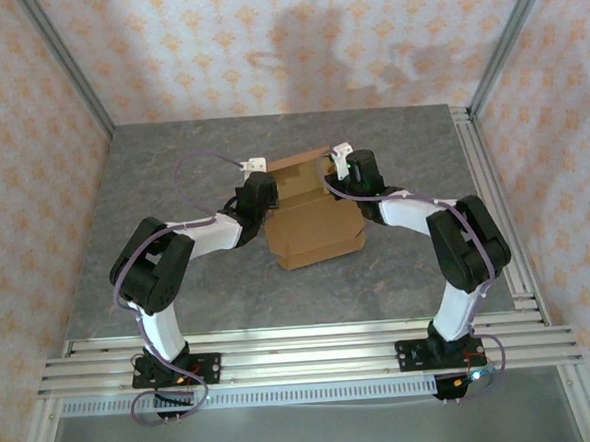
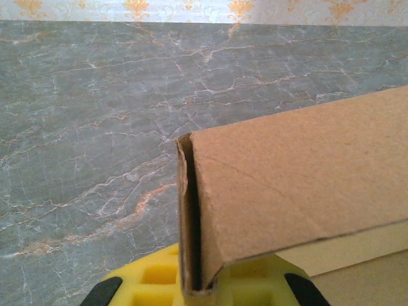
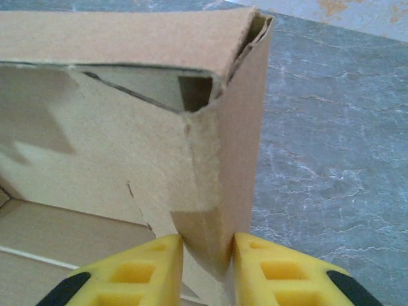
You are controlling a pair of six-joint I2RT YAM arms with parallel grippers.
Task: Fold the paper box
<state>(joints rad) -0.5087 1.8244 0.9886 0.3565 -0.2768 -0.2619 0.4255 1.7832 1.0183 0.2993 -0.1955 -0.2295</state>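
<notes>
The paper box [image 1: 313, 230] is plain brown cardboard, partly folded, in the middle of the grey table. My left gripper [image 1: 261, 190] is at its left side and my right gripper [image 1: 356, 173] at its right side, both near the raised back flap. In the left wrist view the yellow fingers [image 2: 150, 279] are shut on a doubled upright wall of the paper box [image 2: 299, 172]. In the right wrist view my right gripper [image 3: 208, 258] has a folded corner wall of the paper box [image 3: 127, 153] between its yellow fingers [image 3: 274, 268].
The marbled grey table [image 1: 173, 188] has bare room left, right and in front of the box. Aluminium rails [image 1: 303, 346] run along the near edge and the right edge [image 1: 494, 199]. Patterned walls close in the back and sides.
</notes>
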